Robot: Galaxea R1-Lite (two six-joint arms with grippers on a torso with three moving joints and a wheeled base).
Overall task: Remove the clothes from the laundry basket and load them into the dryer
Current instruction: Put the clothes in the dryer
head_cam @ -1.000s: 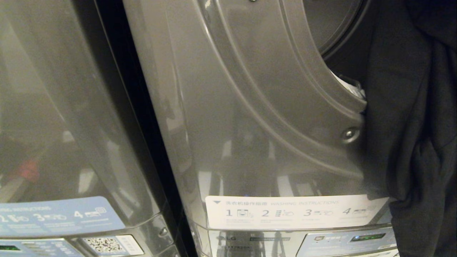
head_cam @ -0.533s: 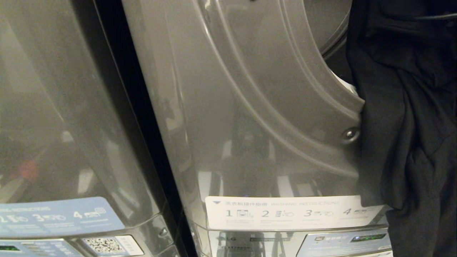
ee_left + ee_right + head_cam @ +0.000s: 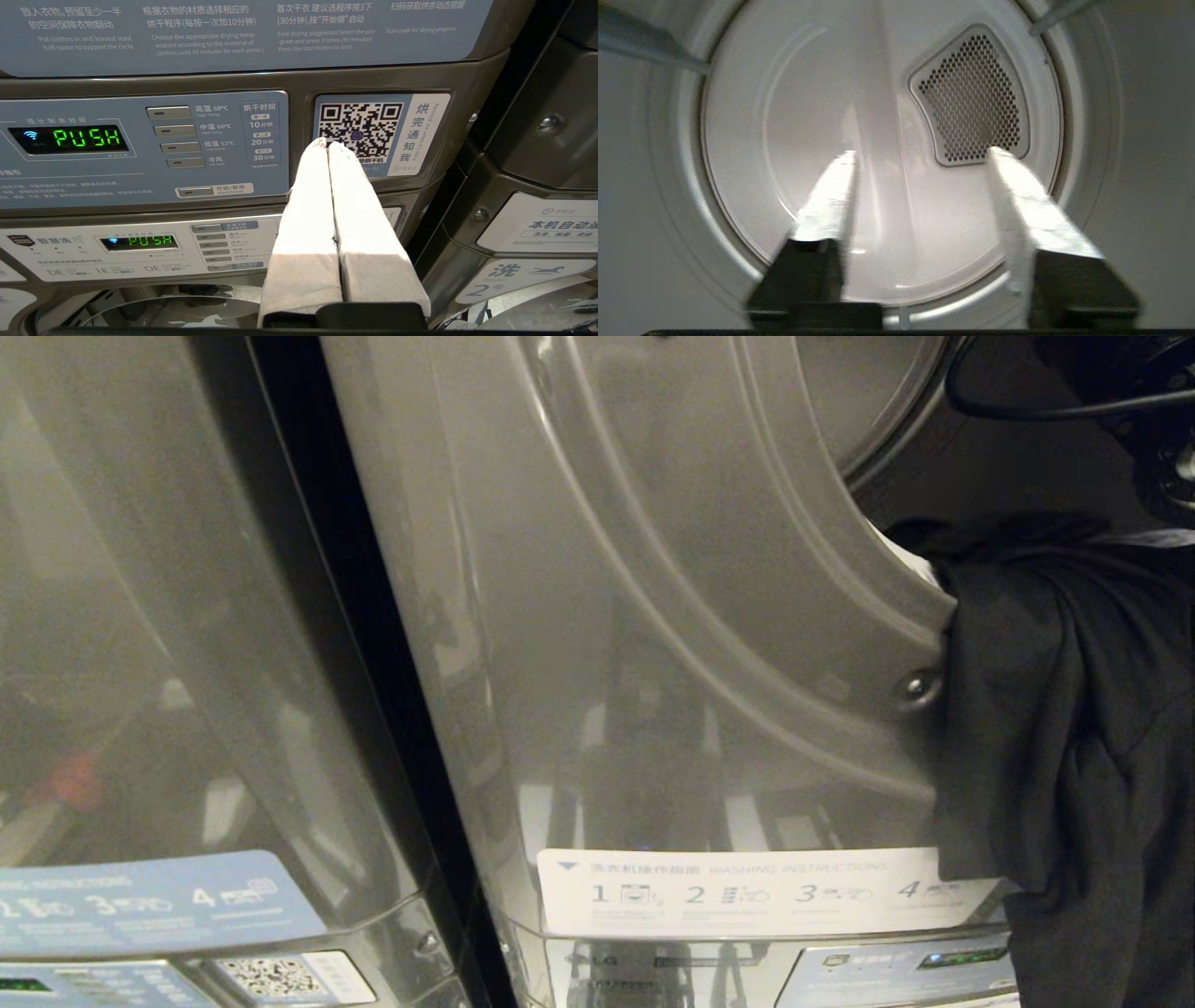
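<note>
Right now your right gripper (image 3: 920, 154) is inside the dryer drum (image 3: 808, 116), fingers spread apart with nothing between them, pointing at the perforated vent (image 3: 971, 93) on the back wall. You see the dark garment (image 3: 1074, 709) draped over the lower lip of the dryer opening (image 3: 896, 569), half hanging outside. Your left gripper (image 3: 327, 144) sits parked, fingers pressed together, before the control panel (image 3: 140, 149).

Neighbouring grey machine (image 3: 168, 663) standing left; dark gap (image 3: 373, 644) running beside it; blue instruction sticker (image 3: 149, 901) and QR label (image 3: 275, 975) showing; room lights reflecting in glossy panels.
</note>
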